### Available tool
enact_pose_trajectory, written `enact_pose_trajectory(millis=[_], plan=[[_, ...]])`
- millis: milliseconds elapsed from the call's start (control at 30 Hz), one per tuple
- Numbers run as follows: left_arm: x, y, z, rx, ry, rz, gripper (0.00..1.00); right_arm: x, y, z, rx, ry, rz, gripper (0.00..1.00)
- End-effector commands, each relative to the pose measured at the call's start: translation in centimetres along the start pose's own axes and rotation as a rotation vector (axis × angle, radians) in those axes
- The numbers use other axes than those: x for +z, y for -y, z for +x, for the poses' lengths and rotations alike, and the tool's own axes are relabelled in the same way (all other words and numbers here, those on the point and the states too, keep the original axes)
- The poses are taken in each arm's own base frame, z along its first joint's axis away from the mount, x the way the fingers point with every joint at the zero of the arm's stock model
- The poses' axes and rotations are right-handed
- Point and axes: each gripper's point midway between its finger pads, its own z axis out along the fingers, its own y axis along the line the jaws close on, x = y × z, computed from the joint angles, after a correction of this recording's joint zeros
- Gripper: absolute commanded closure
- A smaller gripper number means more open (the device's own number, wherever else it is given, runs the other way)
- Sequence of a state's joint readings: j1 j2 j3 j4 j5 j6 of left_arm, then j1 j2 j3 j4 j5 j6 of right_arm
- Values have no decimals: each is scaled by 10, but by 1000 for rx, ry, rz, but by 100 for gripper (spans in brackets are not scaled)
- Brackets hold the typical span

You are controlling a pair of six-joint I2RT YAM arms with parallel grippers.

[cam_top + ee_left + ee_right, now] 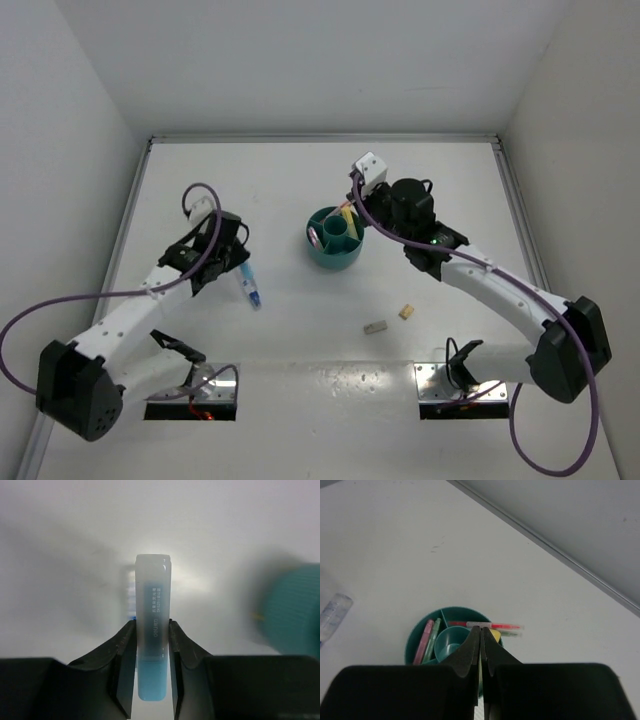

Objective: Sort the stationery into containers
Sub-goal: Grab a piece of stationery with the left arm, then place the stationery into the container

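Observation:
The round teal organiser point(322, 255) stands mid-table. My left gripper point(243, 270) is shut on a blue stubby marker point(152, 630) with a clear cap, held left of the organiser point(295, 610). My right gripper point(481, 628) is shut, with its tips over the organiser's point(415, 640) far rim. A yellow marker point(493, 635) shows just behind its fingers. A thin pink pen point(500, 625) and a green pen point(512, 633) lie across the rim. A pink marker point(423, 641) and a mint marker point(433, 639) sit in a ring compartment.
A tan block point(406, 311) and a grey block point(375, 326) lie on the table to the front right of the organiser. White walls close in the table at the back and on both sides.

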State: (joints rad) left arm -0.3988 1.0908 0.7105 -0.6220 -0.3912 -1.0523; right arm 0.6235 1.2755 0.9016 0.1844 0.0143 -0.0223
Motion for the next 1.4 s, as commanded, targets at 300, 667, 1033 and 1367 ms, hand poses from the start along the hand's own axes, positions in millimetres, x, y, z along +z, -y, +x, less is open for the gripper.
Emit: enact_pose_trajectory(millis=[300, 667, 1033, 1367], plan=[[-95, 282, -52, 373, 225, 1013, 100, -62, 102, -20, -180, 88, 560, 100], [-83, 400, 0, 512, 243, 1172, 100, -111, 123, -22, -206, 177, 703, 100], [-49, 379, 28, 648, 411, 1171, 100, -101, 115, -13, -190, 160, 645, 100], [-67, 371, 46, 579, 549, 1391, 100, -97, 112, -9, -196, 157, 625, 100]])
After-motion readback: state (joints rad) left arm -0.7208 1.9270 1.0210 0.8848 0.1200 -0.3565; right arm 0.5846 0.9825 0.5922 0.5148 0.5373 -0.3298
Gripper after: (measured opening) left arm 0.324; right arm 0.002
